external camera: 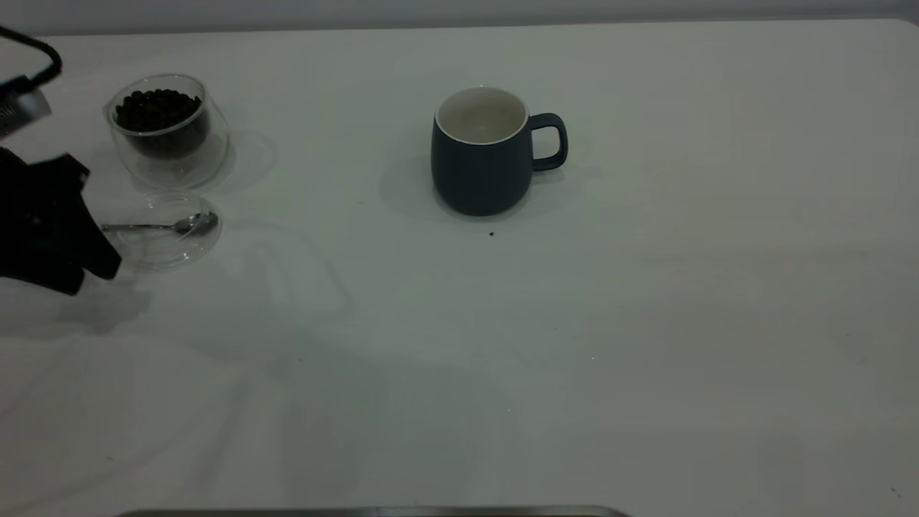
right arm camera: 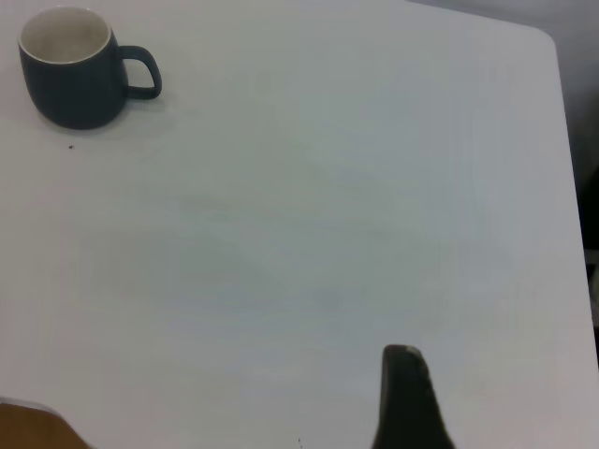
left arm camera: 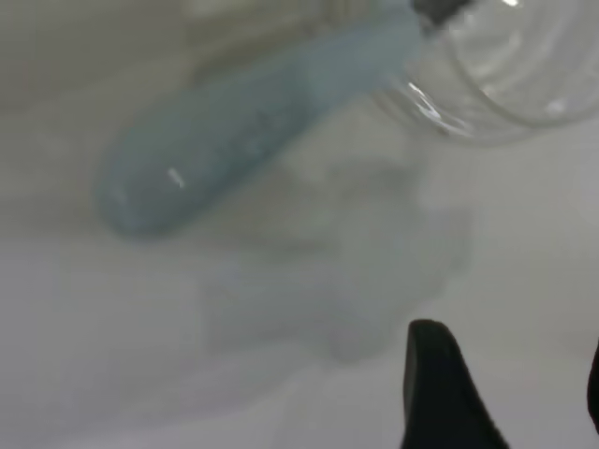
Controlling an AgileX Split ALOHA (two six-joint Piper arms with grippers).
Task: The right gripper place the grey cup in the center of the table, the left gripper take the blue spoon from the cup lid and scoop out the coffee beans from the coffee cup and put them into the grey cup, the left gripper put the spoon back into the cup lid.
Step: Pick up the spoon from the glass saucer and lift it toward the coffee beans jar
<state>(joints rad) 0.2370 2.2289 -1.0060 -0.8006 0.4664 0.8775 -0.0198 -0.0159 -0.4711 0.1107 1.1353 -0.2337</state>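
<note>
The dark slate grey cup [external camera: 482,154] is standing upright mid-counter [external camera: 646,323], looking heavy and stable, its white inside empty. Far left, the clear glass coffee cup [external camera: 169,129] is brimming with dark coffee beans [external camera: 156,109] and seems fragile and slick. Just in front, the blue spoon [external camera: 161,226] is lying across the clear cup lid [external camera: 179,248], light, stiff and best pinched by its pale-blue handle [left arm camera: 243,122], which the left gripper [left arm camera: 505,393] is hovering beside, fingers spread; the right gripper is part open and empty.

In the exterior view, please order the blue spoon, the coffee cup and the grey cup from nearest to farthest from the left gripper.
From the left gripper:
1. Blue spoon, on the cup lid just beside it.
2. Coffee cup, behind the lid.
3. Grey cup, at the table's center.
</note>
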